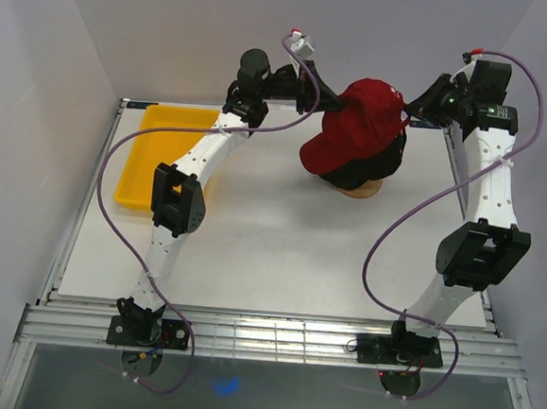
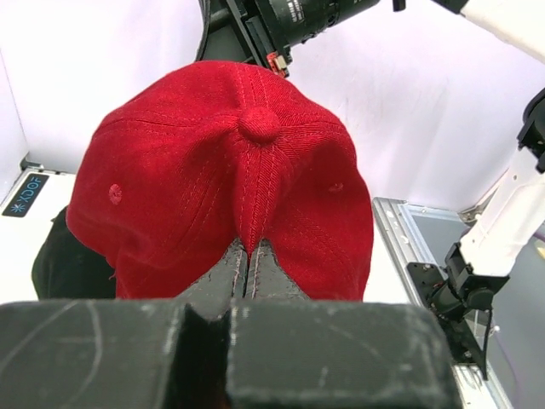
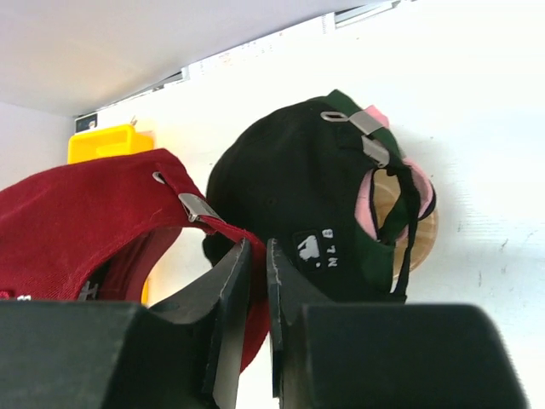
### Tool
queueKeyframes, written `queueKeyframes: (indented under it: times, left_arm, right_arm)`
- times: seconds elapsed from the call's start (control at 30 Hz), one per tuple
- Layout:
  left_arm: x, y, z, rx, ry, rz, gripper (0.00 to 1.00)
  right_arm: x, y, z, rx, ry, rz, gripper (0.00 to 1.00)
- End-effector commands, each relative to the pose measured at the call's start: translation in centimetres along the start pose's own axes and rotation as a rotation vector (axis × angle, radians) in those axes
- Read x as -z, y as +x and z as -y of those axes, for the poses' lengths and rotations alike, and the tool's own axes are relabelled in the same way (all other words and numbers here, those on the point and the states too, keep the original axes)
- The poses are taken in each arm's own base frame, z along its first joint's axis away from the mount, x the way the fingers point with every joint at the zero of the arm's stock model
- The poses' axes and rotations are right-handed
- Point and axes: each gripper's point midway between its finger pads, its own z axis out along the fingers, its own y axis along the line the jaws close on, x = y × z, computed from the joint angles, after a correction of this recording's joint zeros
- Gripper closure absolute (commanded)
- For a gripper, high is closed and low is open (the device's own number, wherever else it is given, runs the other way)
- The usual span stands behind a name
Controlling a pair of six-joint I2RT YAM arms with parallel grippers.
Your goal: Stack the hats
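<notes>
a: where's your red hat (image 1: 355,126) right now?
b: up off the table (image 1: 279,252), held between your two arms at the far side. it hangs just above the black hat (image 3: 289,179) and partly covers it in the top view, with its brim pointing toward the near left.
a: and your left gripper (image 2: 247,251)?
b: its fingers are pressed together on a fold of the red crown, just below the top button, on the side facing that wrist camera.
a: your right gripper (image 3: 255,247)?
b: its fingers stand nearly together with only a thin slit between them. the red hat's back strap runs from its metal buckle straight into that slit, so you're pinching the strap end.
a: what's underneath?
b: the black hat sits on the pink hat (image 3: 366,200), whose edge shows through the back opening. both sit on the wooden stand (image 1: 360,190). a white logo patch shows on the black hat's rear. i can't tell whether the red hat touches the black one.
a: anything else?
b: your yellow tray (image 1: 154,157) lies at the far left of the table, well apart from the hats.
</notes>
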Motion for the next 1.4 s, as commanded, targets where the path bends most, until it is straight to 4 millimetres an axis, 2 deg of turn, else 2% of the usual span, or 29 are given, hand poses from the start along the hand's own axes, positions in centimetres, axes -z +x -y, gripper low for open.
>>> queueKeyframes:
  times: [0.0, 0.4, 0.53, 0.77, 0.97, 1.1, 1.3, 1.37]
  left_arm:
    - [-0.2, 0.2, -0.5, -0.054, -0.002, -0.004, 1.00]
    - [-0.1, 4.5, -3.8, -0.069, -0.070, -0.055, 1.00]
    - [-0.2, 4.7, -4.7, -0.102, -0.106, -0.073, 1.00]
    - [-0.6, 5.3, -4.4, -0.112, -0.120, -0.086, 1.00]
    - [-0.8, 2.7, -4.4, -0.223, -0.207, -0.054, 1.00]
    - [-1.1, 2.1, -4.0, -0.248, -0.206, -0.048, 1.00]
    - [-1.4, 4.0, -4.2, -0.201, -0.207, -0.073, 1.00]
    - [-1.4, 4.6, -4.3, -0.181, -0.217, -0.075, 0.96]
  right_arm:
    - [-0.3, -1.7, 0.7, 0.037, 0.051, 0.051, 0.82]
    - [-2.5, -1.0, 1.1, 0.070, 0.090, 0.036, 0.83]
    - [-2.8, -0.8, 1.3, 0.076, 0.106, 0.033, 0.83]
    - [-3.5, 0.5, 3.1, 0.068, 0.164, 0.015, 0.84]
    - [-3.7, -0.3, 2.8, 0.066, 0.165, 0.026, 0.84]
    - [-3.7, -0.2, 3.1, 0.064, 0.180, 0.026, 0.84]
    - [-3.9, 0.8, 4.6, 0.060, 0.222, 0.006, 0.85]
    - [-4.1, 1.1, 5.3, 0.055, 0.239, -0.001, 0.86]
